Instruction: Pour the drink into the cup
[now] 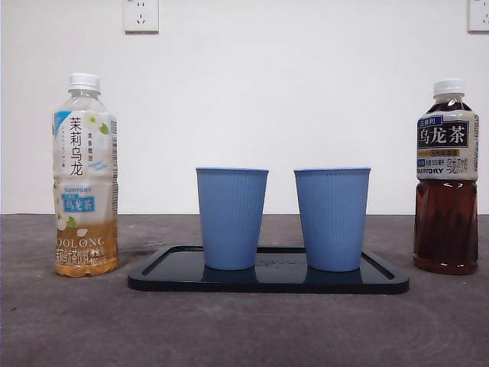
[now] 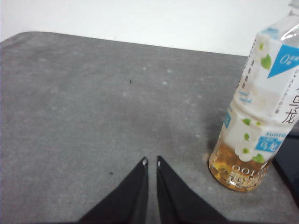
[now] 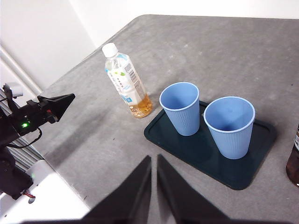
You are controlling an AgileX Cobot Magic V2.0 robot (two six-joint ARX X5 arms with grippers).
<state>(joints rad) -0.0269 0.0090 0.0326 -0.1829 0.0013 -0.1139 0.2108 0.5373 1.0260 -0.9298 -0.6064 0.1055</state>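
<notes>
Two blue cups [image 1: 231, 218] [image 1: 332, 219] stand upright side by side on the black tray [image 1: 267, 281], table centre, both look empty in the right wrist view. Jasmine oolong bottle [image 1: 85, 176], capped, little liquid in it, stands at 9 o'clock off the tray. Dark oolong bottle [image 1: 446, 177], capped, at 3 o'clock. Left gripper [image 2: 151, 161] clenched, holding nothing, above bare table [image 2: 93, 102] near the jasmine bottle. Right gripper [image 3: 153, 158] clenched, empty, high up, off the near side of the tray.

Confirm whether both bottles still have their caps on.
Yes: in the front view the pale jasmine oolong bottle and the dark oolong bottle each carry a white cap, standing either side of the tray.
</notes>
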